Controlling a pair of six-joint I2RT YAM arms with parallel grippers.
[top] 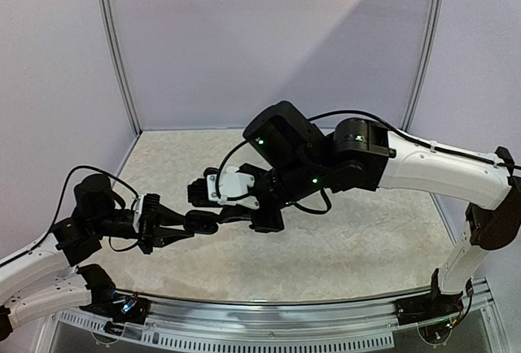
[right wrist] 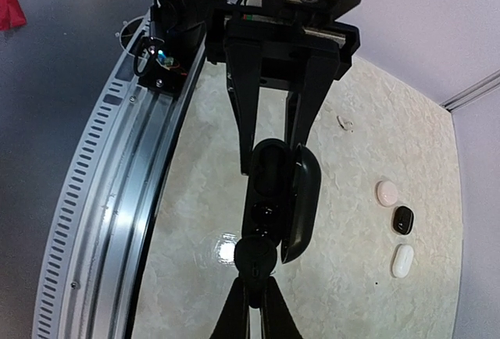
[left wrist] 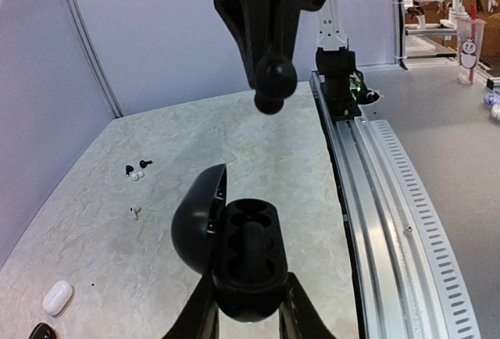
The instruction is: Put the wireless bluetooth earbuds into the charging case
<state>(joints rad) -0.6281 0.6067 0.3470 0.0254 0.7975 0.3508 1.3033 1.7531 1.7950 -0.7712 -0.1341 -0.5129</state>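
Fingers of the left gripper clamp the open charging case; the right gripper pinches a black earbud over it. Only the left wrist view shows the gap between them.

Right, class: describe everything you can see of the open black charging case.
The black charging case is a glossy, pebble-shaped plastic shell. Its hinged lid stands open to one side, baring two dark wells. The left gripper clamps its base, holding it above the table. The right gripper's black earbud hangs close to it.
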